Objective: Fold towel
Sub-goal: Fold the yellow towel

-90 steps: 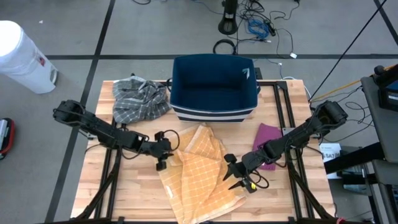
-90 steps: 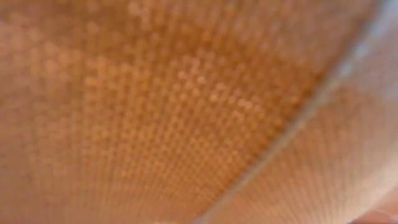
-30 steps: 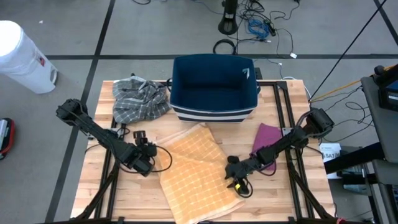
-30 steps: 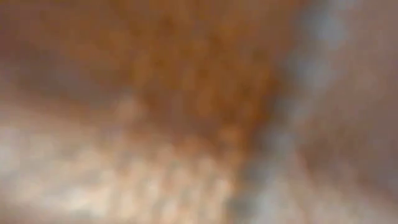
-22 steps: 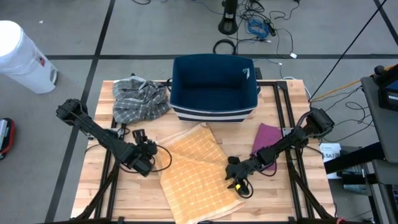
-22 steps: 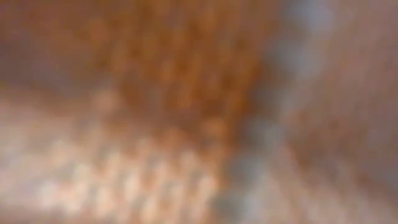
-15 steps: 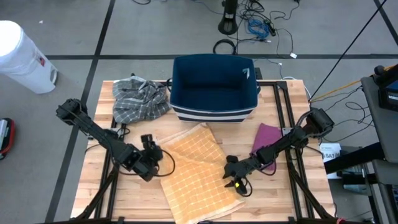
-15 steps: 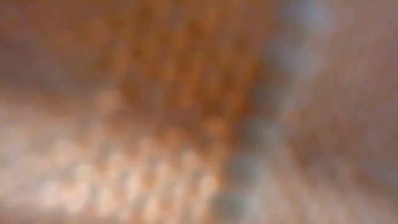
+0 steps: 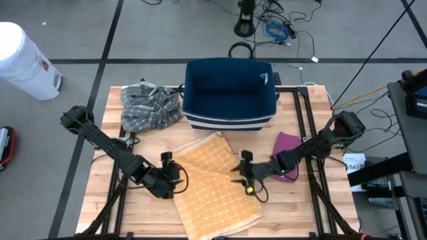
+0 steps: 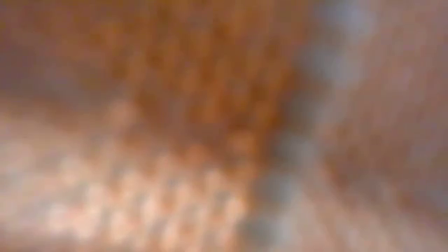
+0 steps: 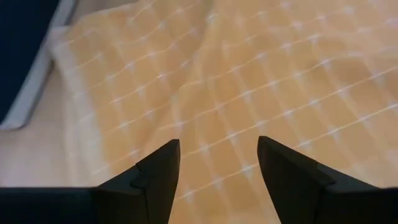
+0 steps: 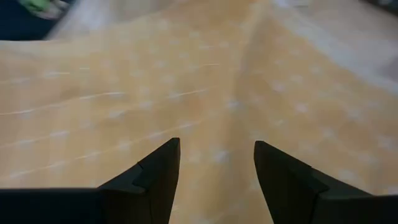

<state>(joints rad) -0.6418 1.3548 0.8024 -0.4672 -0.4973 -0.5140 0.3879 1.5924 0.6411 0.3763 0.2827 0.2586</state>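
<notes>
Soft, limp orange checked cloth towel (image 9: 215,187), lower centre; take its edges. Left gripper (image 9: 175,175) and right gripper (image 9: 241,175) both spread, empty.

We count three cloths on one wooden table (image 9: 133,220): one orange towel (image 9: 213,193), one grey plaid cloth (image 9: 150,105), one purple cloth (image 9: 288,143). We also count one navy bin (image 9: 230,93), one white bucket (image 9: 23,60) and two arms.
</notes>
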